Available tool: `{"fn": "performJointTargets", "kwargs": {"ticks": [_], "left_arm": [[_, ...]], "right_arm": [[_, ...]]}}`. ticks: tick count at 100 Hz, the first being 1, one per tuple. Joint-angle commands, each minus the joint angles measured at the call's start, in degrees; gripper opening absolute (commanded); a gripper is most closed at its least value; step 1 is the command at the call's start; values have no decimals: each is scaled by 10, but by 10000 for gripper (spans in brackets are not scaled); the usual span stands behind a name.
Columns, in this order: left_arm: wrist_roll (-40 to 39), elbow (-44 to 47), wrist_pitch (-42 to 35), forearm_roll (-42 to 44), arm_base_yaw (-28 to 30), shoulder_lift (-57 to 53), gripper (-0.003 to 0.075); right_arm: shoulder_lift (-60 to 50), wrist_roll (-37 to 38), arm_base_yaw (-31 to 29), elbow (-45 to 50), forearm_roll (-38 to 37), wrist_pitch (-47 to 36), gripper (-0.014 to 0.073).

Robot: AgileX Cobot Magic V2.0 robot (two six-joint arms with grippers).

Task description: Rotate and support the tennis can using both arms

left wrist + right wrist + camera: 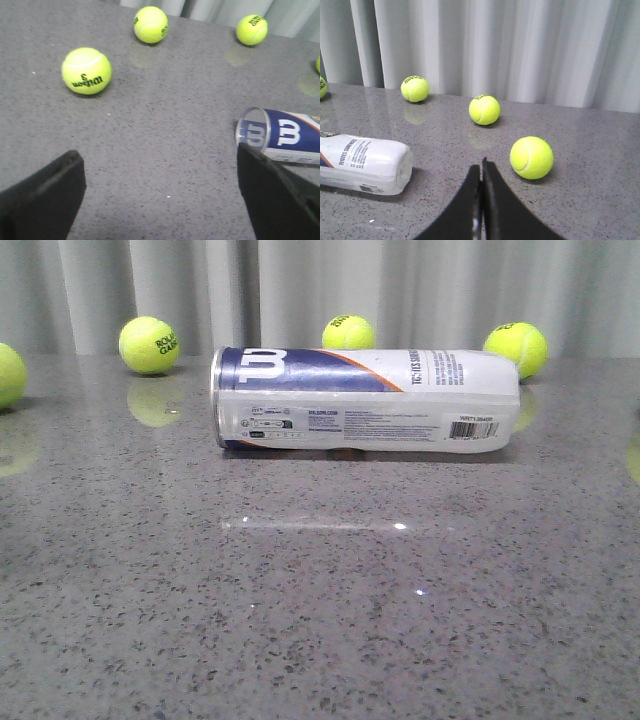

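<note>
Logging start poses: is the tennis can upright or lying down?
Lying down. The tennis can rests on its side across the table, clear end toward the robot's left, neither hand touching it.

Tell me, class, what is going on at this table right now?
Nothing is being handled yet. The tennis can lies on its side on the grey table, with loose tennis balls scattered around and behind it. In the wrist views, the left gripper is open, one finger near the can's clear-lidded end but apart from it. The right gripper is shut and empty, off the can's other, rounded end. Neither arm shows in the front view, so turning and supporting the can has not begun.
</note>
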Motion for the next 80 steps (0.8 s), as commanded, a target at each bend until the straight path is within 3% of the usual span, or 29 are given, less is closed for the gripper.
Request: {"fn": "performJointTargets", "kwargs": {"ticks": [1, 23, 44, 80], "left_arm": [[57, -21, -34, -102, 1, 35, 595], [296, -21, 10, -395, 1, 148, 595], [475, -21, 93, -597, 1, 271, 595], [582, -103, 233, -653, 1, 455, 595]], "right_arm": [[4, 0, -5, -15, 1, -44, -68], [4, 0, -5, -15, 1, -44, -68], [4, 0, -5, -15, 1, -44, -68], [4, 0, -5, -15, 1, -44, -68]]}}
